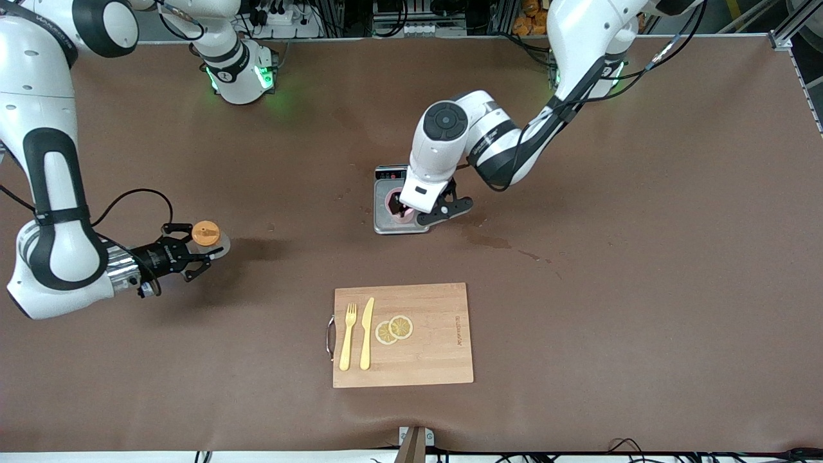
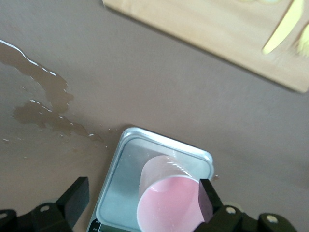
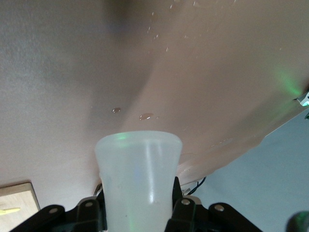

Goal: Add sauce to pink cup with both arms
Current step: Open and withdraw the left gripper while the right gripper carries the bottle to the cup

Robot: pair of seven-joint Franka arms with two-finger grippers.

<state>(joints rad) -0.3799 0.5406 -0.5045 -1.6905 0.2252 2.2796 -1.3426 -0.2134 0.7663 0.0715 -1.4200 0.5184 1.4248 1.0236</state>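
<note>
The pink cup (image 1: pixel 393 204) stands on the grey scale (image 1: pixel 386 175) near the table's middle. My left gripper (image 1: pixel 406 212) is above the cup. In the left wrist view its fingers (image 2: pixel 208 199) stand wide apart either side of the cup (image 2: pixel 166 203), one finger at the cup's rim and the other well off it, so the gripper (image 2: pixel 142 199) is open. My right gripper (image 1: pixel 207 252) is at the right arm's end of the table, shut on the sauce bottle (image 1: pixel 206 233), whose orange cap faces up. The whitish bottle body (image 3: pixel 140 169) fills the space between the right gripper's (image 3: pixel 140 205) fingers.
A wooden cutting board (image 1: pixel 437 347) lies nearer the front camera than the scale, with a yellow fork (image 1: pixel 348 336), a knife (image 1: pixel 367 333) and two lemon slices (image 1: pixel 393 329) on it. A wet spill (image 1: pixel 490 242) marks the brown table beside the scale (image 2: pixel 118 166).
</note>
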